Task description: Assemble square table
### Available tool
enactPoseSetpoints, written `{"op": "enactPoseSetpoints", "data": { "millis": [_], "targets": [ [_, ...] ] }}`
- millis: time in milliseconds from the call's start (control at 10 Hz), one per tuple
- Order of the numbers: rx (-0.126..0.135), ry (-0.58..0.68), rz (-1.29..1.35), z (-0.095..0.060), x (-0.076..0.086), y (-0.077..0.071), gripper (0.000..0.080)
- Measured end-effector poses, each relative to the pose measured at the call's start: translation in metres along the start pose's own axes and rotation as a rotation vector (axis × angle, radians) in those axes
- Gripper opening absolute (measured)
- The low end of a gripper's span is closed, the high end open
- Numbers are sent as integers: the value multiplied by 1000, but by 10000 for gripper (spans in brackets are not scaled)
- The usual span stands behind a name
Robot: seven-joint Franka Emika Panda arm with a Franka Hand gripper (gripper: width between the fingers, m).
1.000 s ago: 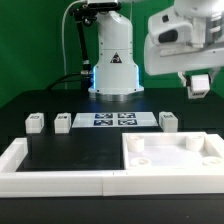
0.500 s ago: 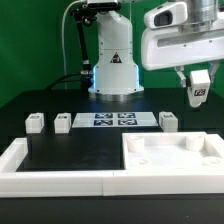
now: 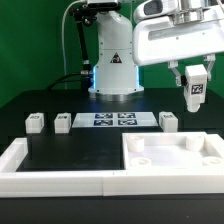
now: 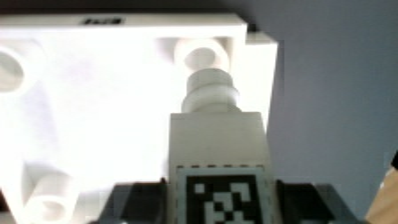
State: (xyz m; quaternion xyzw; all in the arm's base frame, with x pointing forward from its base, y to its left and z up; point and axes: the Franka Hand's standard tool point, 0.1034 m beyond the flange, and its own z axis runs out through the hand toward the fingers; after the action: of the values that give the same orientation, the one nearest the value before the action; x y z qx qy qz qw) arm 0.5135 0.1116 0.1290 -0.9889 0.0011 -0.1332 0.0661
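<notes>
Exterior view's left: I see first leg [image 3: 35, 122] and second leg [image 3: 63, 122], chunky white blocks, parked on black tabletop [image 3: 60, 155]; third leg [image 3: 168, 121] further right. Square top [image 3: 170, 158], smooth white plastic, braced in rim [image 3: 60, 182] corner. Gripper [image 3: 196, 80] clamped on fourth leg [image 3: 196, 94], peg end down over top, probably for screwing in.

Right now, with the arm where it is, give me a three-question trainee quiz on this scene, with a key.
1. True or false: the gripper holds a leg in the air.
2. How many legs are not held?
3. The table top lies: A) at the exterior view's right; B) at the exterior view's left; C) clamped in the gripper.
Key: 1 true; 2 three loose legs; 3 A.
</notes>
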Motion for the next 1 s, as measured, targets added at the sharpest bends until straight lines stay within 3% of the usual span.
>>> {"op": "enactPoseSetpoints", "data": {
  "millis": [100, 300, 700, 1000],
  "targets": [
    [-5, 76, -6, 0, 0, 1, 290],
    [-6, 75, -12, 2, -1, 2, 290],
    [8, 111, -82, 26, 34, -6, 290],
    [8, 112, -78, 28, 32, -5, 290]
  ]
}}
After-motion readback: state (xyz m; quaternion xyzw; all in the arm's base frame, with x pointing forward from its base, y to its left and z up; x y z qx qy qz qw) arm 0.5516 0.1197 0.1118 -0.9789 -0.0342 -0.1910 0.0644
